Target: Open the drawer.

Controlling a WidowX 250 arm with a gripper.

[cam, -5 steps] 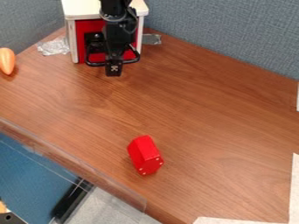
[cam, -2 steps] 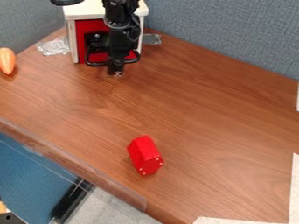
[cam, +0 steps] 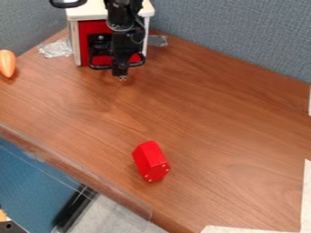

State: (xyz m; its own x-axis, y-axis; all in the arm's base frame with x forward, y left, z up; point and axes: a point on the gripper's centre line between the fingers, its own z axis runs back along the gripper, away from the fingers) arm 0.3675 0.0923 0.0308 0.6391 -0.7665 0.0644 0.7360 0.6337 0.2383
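Brown wooden table (cam: 206,104) fills most of the camera view, with a fuzzy blue-grey wall (cam: 224,41) behind it. Up near the wall sits a small white box (cam: 74,42), and in its front is the task's thing, a flat red drawer (cam: 87,29) with a bent black handle (cam: 97,67). It looks shut to me — so the step now seems to be getting hold of the handle. The black two-part gripper (cam: 121,75) hangs down right at the handle. I can't tell if it is open or closed, or if it touches the bar. Next, it needs to hook or grab the bar and pull straight out, away from the wall. The drawer faces the front of the table, and its handle's long way goes side to side — nearly level, with the right end a bit higher in the view.
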